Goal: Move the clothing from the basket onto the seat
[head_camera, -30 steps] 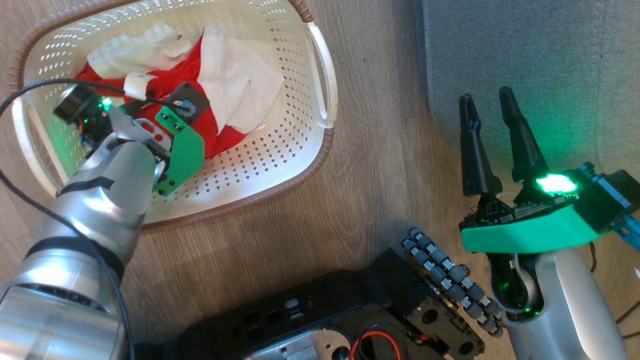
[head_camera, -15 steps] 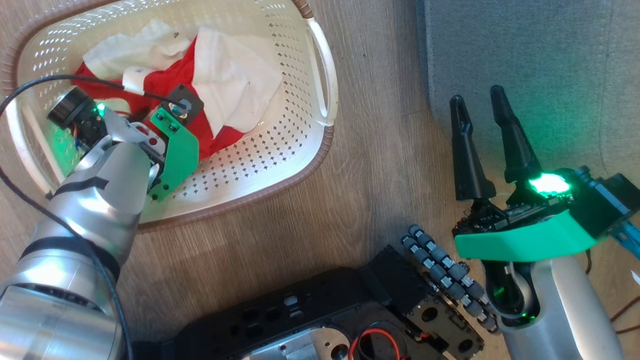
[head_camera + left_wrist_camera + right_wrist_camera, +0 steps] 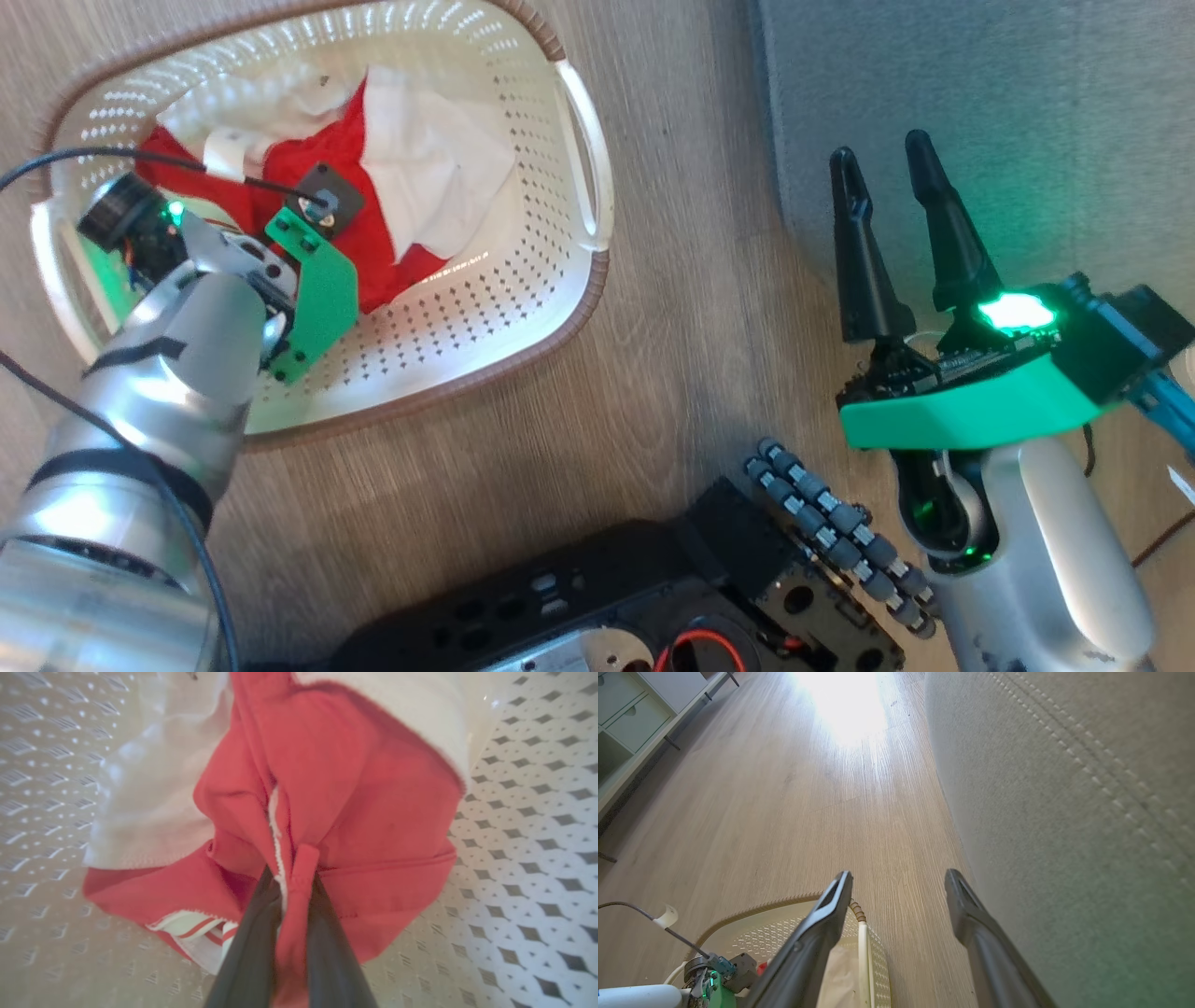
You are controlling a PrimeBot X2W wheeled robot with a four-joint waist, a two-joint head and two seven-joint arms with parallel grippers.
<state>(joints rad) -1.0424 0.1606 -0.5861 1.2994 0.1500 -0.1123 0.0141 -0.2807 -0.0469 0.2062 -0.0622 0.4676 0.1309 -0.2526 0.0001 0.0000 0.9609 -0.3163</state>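
In the head view the cream basket [image 3: 523,308] sits on the wooden floor [image 3: 700,327] at the upper left, and the clothing [image 3: 411,196], red fabric with white panels, lies bunched inside it. The left arm [image 3: 177,355] reaches down into the basket, its green wrist bracket over the red cloth, so its fingers are hidden here. The right gripper [image 3: 878,149] hovers at the right with its two dark fingers spread apart and nothing between them, their tips over the edge of the grey seat [image 3: 980,84], which is apart from the basket with a strip of floor between. The robot's dark base [image 3: 607,597] shows along the bottom edge. In the left wrist view the left gripper [image 3: 292,868] is pinched tight on a fold of the red fabric, which bulges up between the two fingertips; the white panels spread above and to the left, and the perforated basket wall surrounds the cloth. In the right wrist view the right gripper's fingers stand wide and empty, with the seat and its line of pale stitching close on the right, bare floor ahead, the basket rim below, and a pale cabinet [image 3: 635,709] at the upper left.
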